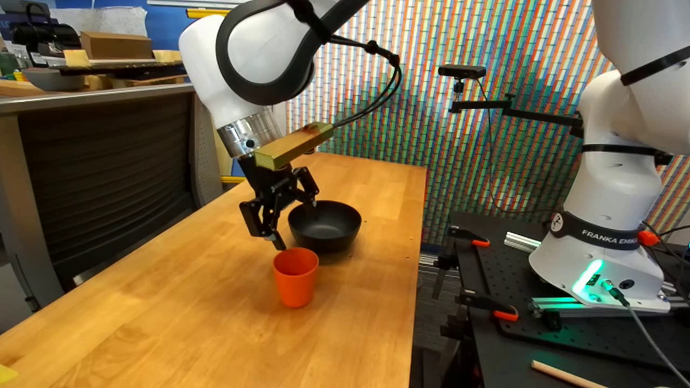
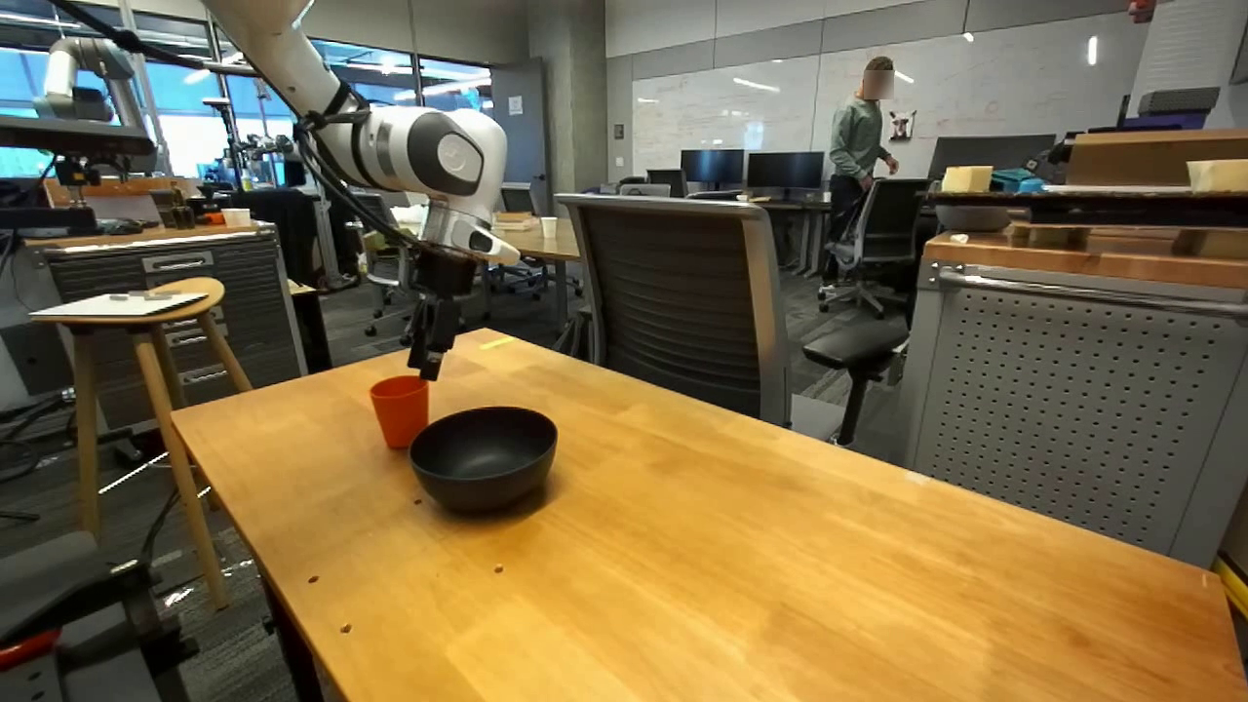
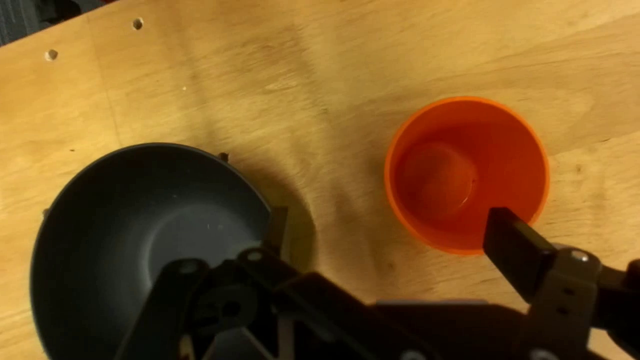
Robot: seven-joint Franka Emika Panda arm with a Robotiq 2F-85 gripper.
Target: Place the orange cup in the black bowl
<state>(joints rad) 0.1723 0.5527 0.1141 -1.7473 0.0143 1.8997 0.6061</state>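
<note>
Past a cupless black bowl [image 3: 120, 235] at the wrist view's lower left, hangs with gripper [image 3: 390, 222] spread wide, near an upright, ungrasped orange cup [image 3: 467, 175] at right. Leaves grasp, lift and placing apparently all to do, with the bowl perhaps crowding the approach. In an exterior view, looks clear of stool [image 2: 200, 292] at left, chair [image 2: 673, 312] at centre.

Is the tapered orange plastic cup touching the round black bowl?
Apart. The wrist view, looking down, shows a strip of wooden tabletop between the orange plastic cup and the round black bowl.
</note>
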